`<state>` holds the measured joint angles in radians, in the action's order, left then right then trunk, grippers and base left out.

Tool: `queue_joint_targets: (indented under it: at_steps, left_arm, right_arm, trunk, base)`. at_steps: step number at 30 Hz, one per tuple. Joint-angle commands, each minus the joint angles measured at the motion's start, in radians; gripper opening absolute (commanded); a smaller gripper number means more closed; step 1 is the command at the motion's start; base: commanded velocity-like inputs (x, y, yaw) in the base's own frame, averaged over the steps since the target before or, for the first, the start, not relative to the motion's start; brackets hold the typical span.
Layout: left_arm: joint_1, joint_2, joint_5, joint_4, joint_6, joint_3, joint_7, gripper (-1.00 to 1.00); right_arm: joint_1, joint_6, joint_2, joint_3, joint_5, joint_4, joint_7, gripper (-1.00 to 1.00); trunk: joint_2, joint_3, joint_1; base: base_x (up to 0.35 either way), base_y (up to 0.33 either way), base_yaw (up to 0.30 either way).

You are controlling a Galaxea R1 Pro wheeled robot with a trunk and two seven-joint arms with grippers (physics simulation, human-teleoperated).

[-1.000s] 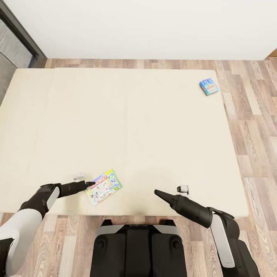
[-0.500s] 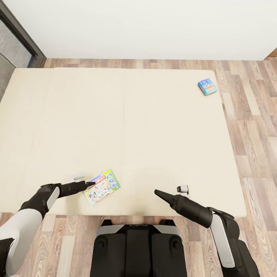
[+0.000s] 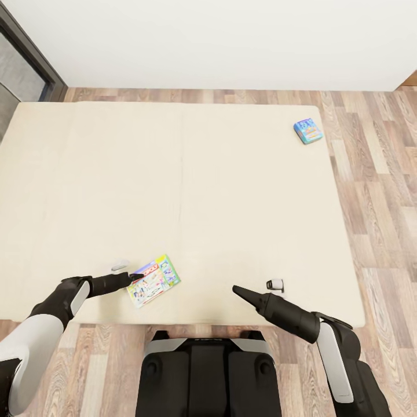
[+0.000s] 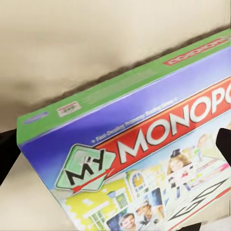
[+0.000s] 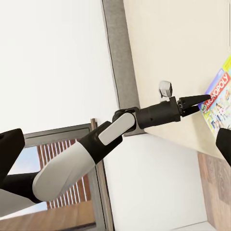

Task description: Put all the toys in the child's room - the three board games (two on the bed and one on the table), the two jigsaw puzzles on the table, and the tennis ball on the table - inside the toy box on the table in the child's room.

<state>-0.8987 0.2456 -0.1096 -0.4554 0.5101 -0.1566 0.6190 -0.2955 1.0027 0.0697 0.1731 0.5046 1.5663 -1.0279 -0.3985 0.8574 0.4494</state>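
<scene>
Cream mattress of the low bed (image 3: pixel 174 191) was seen carrying both games: the green-edged Monopoly box (image 3: pixel 153 281) at lower left, reached by the left pincer (image 3: pixel 136 277), which was open; the small blue box (image 3: pixel 306 131) at upper right. Nothing was judged boxed yet.

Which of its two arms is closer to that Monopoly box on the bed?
Left. The left gripper is at the Monopoly box's edge; the right gripper hangs well off to its other side.

Left hand (image 3: pixel 136 277) fingers spread open, right hand (image 3: pixel 236 289) likewise open, both arms outstretched forward
</scene>
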Motion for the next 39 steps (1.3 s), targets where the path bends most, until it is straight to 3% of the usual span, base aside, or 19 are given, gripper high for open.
queue_joint_targets:
  at_steps: [1, 25, 31, 39]
  left_arm:
    - [0.000, 0.000, -0.007, 0.000, 0.008, -0.003, 0.002, 1.00]
    - [0.000, -0.002, -0.007, 0.000, 0.008, -0.002, 0.001, 1.00]
    - [0.000, -0.002, -0.007, 0.000, 0.008, -0.002, 0.002, 1.00]
    - [0.000, -0.002, -0.007, 0.000, 0.007, -0.003, 0.001, 1.00]
  right_arm:
    - [-0.001, 0.004, 0.001, 0.002, -0.003, 0.000, -0.005, 1.00]
    - [-0.001, 0.004, 0.000, 0.004, -0.001, 0.000, -0.006, 1.00]
    - [-0.001, 0.005, 0.001, 0.048, -0.001, 0.000, -0.007, 1.00]
    - [-0.001, 0.005, 0.001, 0.059, -0.001, 0.000, -0.007, 1.00]
  trunk:
    - [-0.001, 0.001, 0.001]
    - [-0.001, 0.001, 0.001]
    - [-0.001, 0.001, 0.001]
    - [-0.001, 0.001, 0.001]
  base:
    - [0.000, -0.165, 0.000]
    - [0.000, -0.048, 0.000]
    - [0.000, -0.112, 0.000]
    - [0.000, -0.140, 0.000]
